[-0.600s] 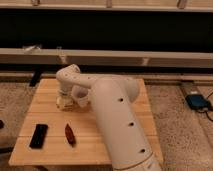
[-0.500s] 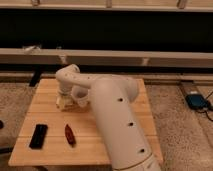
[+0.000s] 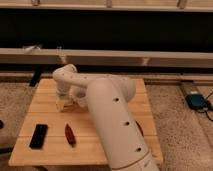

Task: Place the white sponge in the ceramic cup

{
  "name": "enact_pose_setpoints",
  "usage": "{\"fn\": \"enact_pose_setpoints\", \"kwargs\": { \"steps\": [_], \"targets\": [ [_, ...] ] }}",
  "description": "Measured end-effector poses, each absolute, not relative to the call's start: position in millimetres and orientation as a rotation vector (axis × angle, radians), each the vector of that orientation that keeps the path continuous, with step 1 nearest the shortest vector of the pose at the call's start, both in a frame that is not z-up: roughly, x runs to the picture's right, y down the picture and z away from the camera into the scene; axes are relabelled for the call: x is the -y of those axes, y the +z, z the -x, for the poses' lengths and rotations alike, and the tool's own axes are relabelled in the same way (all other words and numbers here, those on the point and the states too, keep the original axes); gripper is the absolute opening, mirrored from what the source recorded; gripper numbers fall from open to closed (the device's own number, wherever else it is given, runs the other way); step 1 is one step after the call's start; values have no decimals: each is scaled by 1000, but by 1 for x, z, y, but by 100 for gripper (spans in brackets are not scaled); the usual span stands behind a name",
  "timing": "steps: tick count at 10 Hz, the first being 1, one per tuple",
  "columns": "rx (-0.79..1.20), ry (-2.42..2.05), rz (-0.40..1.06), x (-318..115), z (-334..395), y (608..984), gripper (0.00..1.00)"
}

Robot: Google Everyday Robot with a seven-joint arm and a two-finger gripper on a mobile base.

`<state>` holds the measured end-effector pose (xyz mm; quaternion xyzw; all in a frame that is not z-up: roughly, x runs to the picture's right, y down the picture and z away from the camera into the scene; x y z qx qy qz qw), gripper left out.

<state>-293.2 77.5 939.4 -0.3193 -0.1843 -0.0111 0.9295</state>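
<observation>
My white arm reaches from the lower right across the wooden table [image 3: 45, 107] to its left part. The gripper [image 3: 63, 99] points down at the arm's end, low over the tabletop. A small whitish-cream block, which looks like the white sponge [image 3: 63, 105], sits right at the gripper's tip, touching or just above the wood. The ceramic cup shows just right of the gripper, partly hidden; the arm covers the middle of the table.
A flat black object [image 3: 38, 136] and a small dark red object [image 3: 70, 134] lie near the table's front left. A long bench with a dark gap runs behind the table. A blue device [image 3: 196, 101] lies on the floor at the right.
</observation>
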Motion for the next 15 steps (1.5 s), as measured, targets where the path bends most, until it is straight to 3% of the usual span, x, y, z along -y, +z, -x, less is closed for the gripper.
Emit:
{"fn": "enact_pose_setpoints", "kwargs": {
  "steps": [4, 6, 7, 15],
  "targets": [
    [372, -52, 659, -79, 298, 940, 32],
    [372, -60, 650, -77, 298, 938, 8],
    [376, -56, 636, -72, 297, 935, 2],
    [520, -30, 454, -8, 314, 862, 0]
  ]
}}
